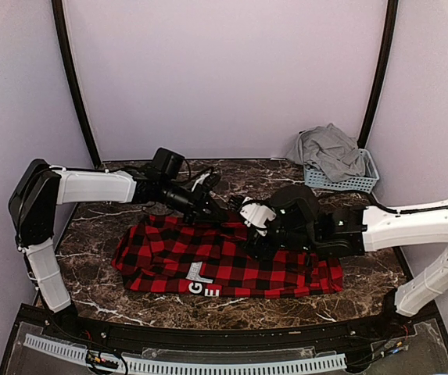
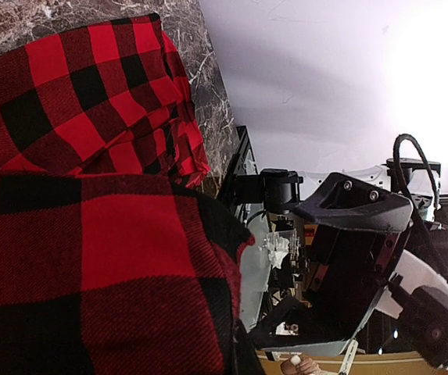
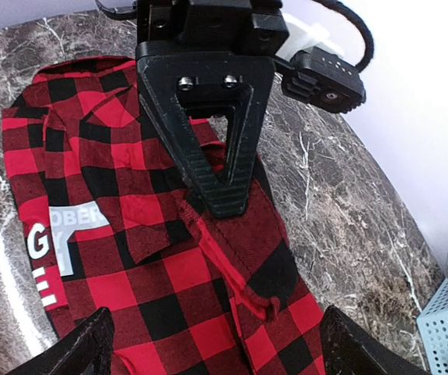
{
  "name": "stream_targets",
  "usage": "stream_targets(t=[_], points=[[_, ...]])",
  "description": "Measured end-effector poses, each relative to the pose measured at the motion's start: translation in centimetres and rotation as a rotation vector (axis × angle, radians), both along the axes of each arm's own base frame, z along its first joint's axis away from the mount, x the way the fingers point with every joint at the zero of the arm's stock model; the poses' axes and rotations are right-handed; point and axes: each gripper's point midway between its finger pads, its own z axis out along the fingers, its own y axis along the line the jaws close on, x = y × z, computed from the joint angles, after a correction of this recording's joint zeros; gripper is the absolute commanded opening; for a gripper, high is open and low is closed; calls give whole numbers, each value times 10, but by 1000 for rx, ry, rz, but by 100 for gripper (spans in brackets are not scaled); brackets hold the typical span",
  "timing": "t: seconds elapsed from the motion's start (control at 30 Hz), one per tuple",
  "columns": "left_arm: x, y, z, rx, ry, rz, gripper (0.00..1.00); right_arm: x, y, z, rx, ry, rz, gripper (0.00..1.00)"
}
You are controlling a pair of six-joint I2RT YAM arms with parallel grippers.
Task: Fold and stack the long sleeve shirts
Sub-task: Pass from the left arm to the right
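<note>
Mid-fold at centre frame: gripping far edge of red-and-black shirt [image 1: 231, 266] on marble surface [image 1: 91, 234], with left claw [image 1: 210, 208] clenched, right claw [image 3: 217, 332] released. Next, likely: drawing edge toward lower frame, evenly.

The shirt [image 1: 224, 266] spreads over the table's [image 1: 98, 234] middle. Above its far edge the left gripper [image 1: 210, 209] and right gripper [image 3: 216, 312] nearly meet, barring passage. Bare marble runs along the near edge. The basket [image 1: 349, 183] fills the far right corner.
</note>
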Motion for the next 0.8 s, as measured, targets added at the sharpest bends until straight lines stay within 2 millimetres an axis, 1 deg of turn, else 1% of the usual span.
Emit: stream_targets(t=[0.17, 0.37, 0.43, 0.6, 0.63, 0.73, 0.8], points=[[-5, -2, -2, 3, 14, -15, 2, 7, 12, -5, -102, -87, -24, 87], [-10, -3, -4, 10, 24, -28, 1, 16, 16, -6, -188, -175, -59, 85], [-12, -3, -4, 10, 27, -34, 1, 20, 16, -9, -220, -198, -73, 83], [-15, -5, -3, 6, 29, -46, 1, 28, 14, -21, -300, -238, -95, 70], [-16, -5, -3, 5, 29, -48, 1, 29, 14, -23, -311, -243, -96, 66], [-17, -6, -3, 5, 29, -51, 1, 34, 15, -26, -341, -265, -105, 50], [-17, -6, -3, 5, 29, -51, 1, 36, 16, -25, -350, -279, -109, 42]])
